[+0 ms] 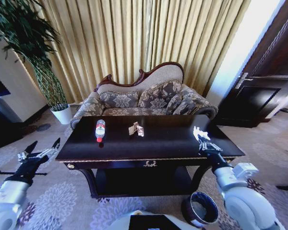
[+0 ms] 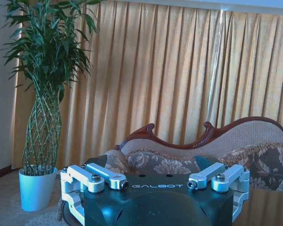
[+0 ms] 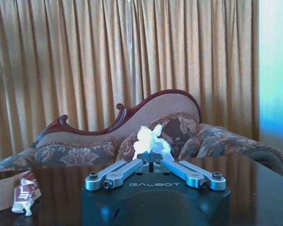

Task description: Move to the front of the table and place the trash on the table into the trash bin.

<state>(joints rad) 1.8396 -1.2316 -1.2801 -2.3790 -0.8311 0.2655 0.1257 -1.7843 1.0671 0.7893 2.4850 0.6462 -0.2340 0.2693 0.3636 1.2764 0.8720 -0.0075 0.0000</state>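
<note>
The dark glossy table stands right before me. On it a clear bottle with a red label lies at the left, and a small tan-and-white carton sits near the middle. My right gripper hovers over the table's right end, shut on a crumpled white paper scrap. Off the table's left front corner my left gripper hangs open, holding nothing. The round dark trash bin stands on the carpet by my right arm.
A patterned sofa sits behind the table before gold curtains. A potted plant in a white pot stands at the far left. A dark door is at the right. Patterned carpet lies on both sides of the table.
</note>
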